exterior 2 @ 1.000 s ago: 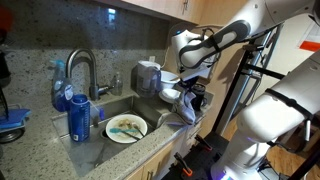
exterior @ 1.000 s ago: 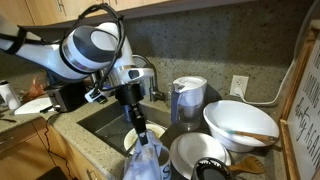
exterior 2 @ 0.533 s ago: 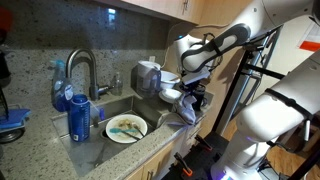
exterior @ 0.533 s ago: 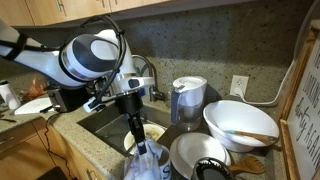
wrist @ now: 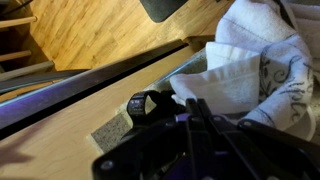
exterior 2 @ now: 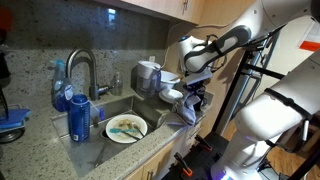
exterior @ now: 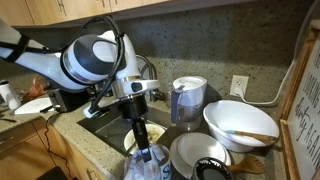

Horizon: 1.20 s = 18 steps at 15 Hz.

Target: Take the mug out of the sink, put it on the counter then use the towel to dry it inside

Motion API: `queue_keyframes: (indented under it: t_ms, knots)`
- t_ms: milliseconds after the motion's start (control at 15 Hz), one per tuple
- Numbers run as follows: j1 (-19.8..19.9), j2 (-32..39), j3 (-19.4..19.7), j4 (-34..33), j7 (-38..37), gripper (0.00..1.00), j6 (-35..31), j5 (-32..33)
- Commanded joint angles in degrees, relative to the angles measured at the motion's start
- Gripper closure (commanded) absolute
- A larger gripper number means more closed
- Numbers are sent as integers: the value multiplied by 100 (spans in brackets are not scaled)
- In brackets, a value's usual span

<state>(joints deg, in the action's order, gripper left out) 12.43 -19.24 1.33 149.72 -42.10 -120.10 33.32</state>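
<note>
Closed gripper (exterior: 141, 150) pinching bunched towel (exterior: 146, 168) at bottom centre of an exterior view, on table (exterior 2: 40, 150) edge just right of sink (exterior 2: 120, 105); towel filling upper right of wrist view; mug not distinguishable in any view.

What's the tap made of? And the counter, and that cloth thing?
The faucet looks like shiny chromed metal, because it gleams and mirrors the light. The counter looks like polished granite stone, speckled tan and grey. The towel looks like soft whitish cloth, maybe cotton, because it folds and wrinkles.
</note>
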Motion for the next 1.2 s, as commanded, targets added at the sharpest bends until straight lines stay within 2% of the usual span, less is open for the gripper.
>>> queue_keyframes:
  t_ms: [0,533,1133]
  knots:
    - [40,148,-51,-27,-446,99,-322,238]
    - [-48,711,-10,-43,-730,99,-1062,391]
    - [-194,1069,59,66,-666,99,-1219,281]
